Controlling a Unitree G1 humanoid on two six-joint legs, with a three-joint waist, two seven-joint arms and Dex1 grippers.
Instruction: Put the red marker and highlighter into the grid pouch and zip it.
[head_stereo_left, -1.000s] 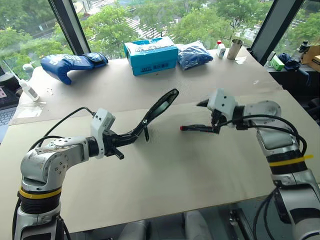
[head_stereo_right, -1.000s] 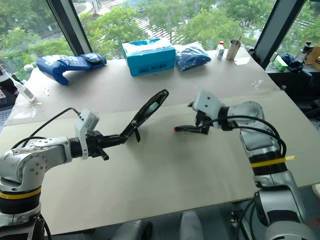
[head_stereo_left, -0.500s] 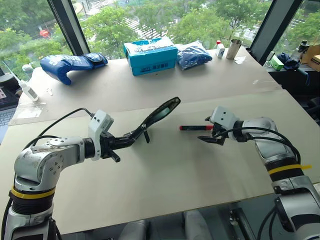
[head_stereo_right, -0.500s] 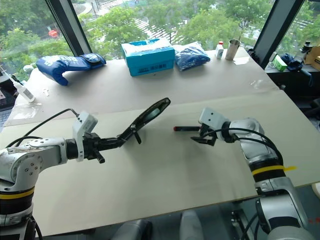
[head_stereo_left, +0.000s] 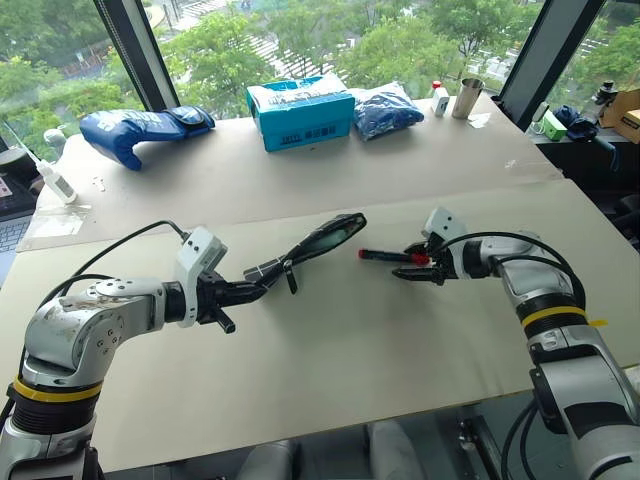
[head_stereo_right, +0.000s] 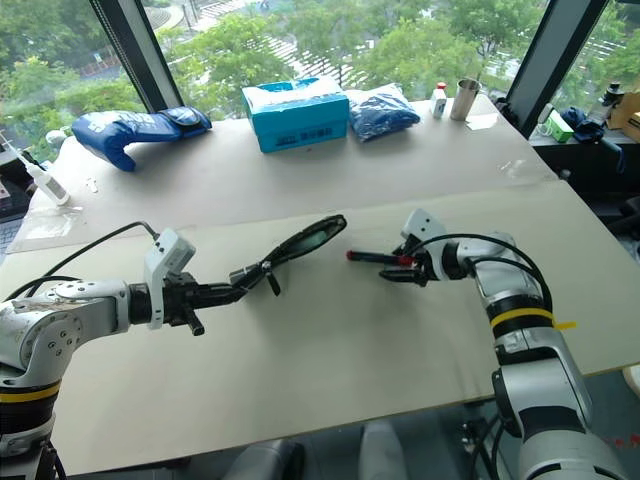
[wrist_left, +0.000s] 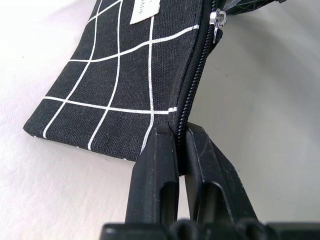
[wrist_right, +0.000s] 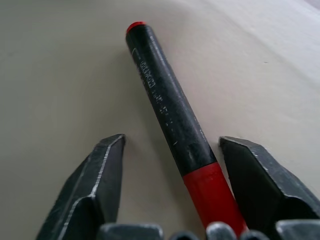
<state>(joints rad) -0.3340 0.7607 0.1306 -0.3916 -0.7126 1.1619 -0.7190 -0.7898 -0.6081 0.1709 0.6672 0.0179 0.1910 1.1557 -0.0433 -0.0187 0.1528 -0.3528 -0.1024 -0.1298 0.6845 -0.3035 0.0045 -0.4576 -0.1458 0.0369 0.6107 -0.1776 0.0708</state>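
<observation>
Left claw (wrist_left: 181, 145) clenched on the grid pouch (wrist_left: 130, 75), fingers pinching the zipper edge at one end. Pouch held up off the worktop (head_stereo_left: 330, 340), tilted, its far end reaching toward the middle of the surface; black fabric with white grid lines, small white label near the middle, silver zipper pull partway along the zip.

Right claw (wrist_right: 172, 165) closing, its two fingers spread with the red marker (wrist_right: 172, 120) lying between them. Neither finger touches the barrel in the right wrist view; clear gaps on both sides. Marker lies flat on the worktop: red section nearest the claw, black section beyond, small red tip at the far end. In the head views the marker (head_stereo_left: 385, 256) sits just right of the pouch's raised end (head_stereo_left: 330, 233), pointing roughly at it, the two apart.

Back of the worktop, along the window: blue bag (head_stereo_left: 140, 128) on the left, teal box (head_stereo_left: 301, 110) in the middle, another blue bag (head_stereo_left: 388, 110) right of the box, then a small white bottle (head_stereo_left: 442, 98) and a metal cup (head_stereo_left: 468, 98). Further white bottle (head_stereo_left: 55, 180) at the left edge.
</observation>
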